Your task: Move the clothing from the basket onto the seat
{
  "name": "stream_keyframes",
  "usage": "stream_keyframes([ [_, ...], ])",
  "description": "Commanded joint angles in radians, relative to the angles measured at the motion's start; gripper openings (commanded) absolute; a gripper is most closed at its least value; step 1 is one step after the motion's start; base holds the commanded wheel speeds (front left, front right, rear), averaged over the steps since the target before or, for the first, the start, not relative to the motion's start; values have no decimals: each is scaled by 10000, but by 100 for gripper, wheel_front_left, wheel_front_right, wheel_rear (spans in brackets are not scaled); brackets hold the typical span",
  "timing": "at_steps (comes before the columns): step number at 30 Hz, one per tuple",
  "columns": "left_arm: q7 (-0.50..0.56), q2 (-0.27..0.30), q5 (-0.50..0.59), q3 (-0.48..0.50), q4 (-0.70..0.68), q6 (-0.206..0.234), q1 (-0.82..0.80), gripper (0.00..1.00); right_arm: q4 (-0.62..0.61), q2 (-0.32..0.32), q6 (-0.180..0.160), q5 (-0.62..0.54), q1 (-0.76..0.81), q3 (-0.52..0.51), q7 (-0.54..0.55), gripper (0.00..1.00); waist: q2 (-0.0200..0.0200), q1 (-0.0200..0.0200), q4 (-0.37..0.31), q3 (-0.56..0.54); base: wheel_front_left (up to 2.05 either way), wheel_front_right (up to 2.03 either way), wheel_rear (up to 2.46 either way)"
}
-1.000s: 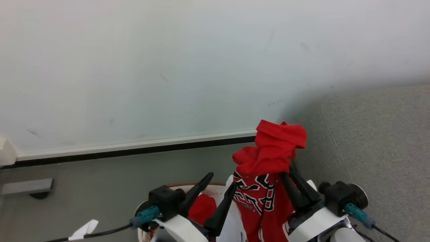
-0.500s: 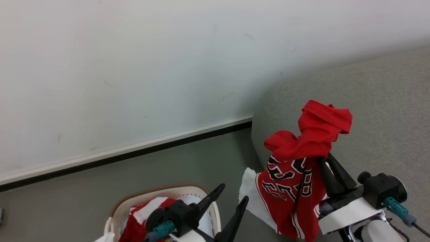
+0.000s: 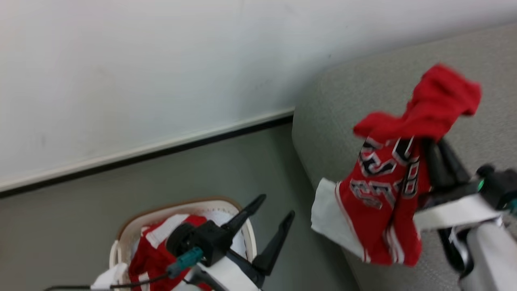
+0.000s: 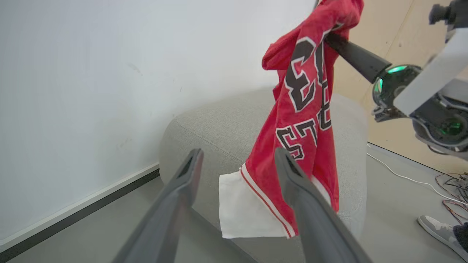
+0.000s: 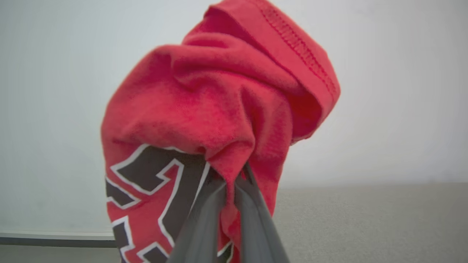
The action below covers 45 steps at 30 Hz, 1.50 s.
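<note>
- Right gripper [image 3: 434, 145]: fingers pressed together, pinching a bunched fold of the red jersey [image 3: 387, 194]. In the right wrist view the two fingers [image 5: 204, 219] meet with cloth squeezed between them.
- Red jersey: hangs from that grip at the right of the head view, in front of the rounded corner of the grey seat cushion [image 3: 335, 105]. Black numerals outlined in white face the camera. A white panel [image 3: 327, 218] trails at lower left.
- Contact between jersey and cushion: cannot tell. In the left wrist view the hem [image 4: 256, 219] looks to hang free.
- Left gripper [image 3: 277, 205]: fingers spread wide, nothing between them, at bottom centre of the head view over the basket [image 3: 177, 207].
- Basket: sits on the grey floor [image 3: 161, 178] at lower left, apart from the cushion. A second red-and-white garment [image 3: 151, 250] lies inside.
- Left wrist view, lower right: a grey shoe [image 4: 438, 230] and cables [image 4: 453, 186] on the floor.
</note>
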Motion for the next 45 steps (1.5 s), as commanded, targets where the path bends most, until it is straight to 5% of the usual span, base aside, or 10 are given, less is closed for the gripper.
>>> stream_keyframes([
  [1, -51, 188, 83, 78, -72, -58, -216, 100, 64, -11, -25, -99, -643, -280, 28, 0, -1, -1, 315, 832, 0, 0, 0],
  [14, -238, 1188, 7, 650, -1156, -337, -2028, 100, 35, -1223, -25, -1843, -6348, -5051, 2045, 0, -1, -1, 1631, 4327, 0, 0, 0],
  [22, -342, 1515, -209, 783, -1486, -412, -2636, 100, 545, -1927, -25, -3825, -7598, -7426, 3376, 0, -1, -1, 2180, 5738, 0, 0, 0],
  [31, -668, 1410, -486, 753, -1241, -437, -2785, 100, 935, -664, -25, -6527, -7070, -11096, 3172, 2, -1, -1, 2751, 6333, 0, 0, 0],
  [34, -767, 1342, -611, 762, -1063, -402, -2620, 100, 1065, -168, -25, -7296, -7029, -11932, 2871, 49, -1, -1, 2799, 6120, 0, 0, 0],
  [35, -809, 1331, -640, 781, -1009, -381, -2572, 100, 1121, -99, -25, -7445, -7033, -12104, 2763, 91, -1, -1, 2803, 6028, 0, 0, 0],
  [36, -840, 1320, -675, 808, -945, -349, -2504, 100, 1223, -30, -25, -7595, -7038, -12242, 2678, 100, -1, -1, 2793, 5923, 0, 0, 0],
  [45, -964, 1334, -944, 1115, -573, -73, -1830, 100, 2635, 406, -25, -7754, -5753, -10830, 1381, 100, -1, -1, 2432, 4609, 0, 0, 0],
])
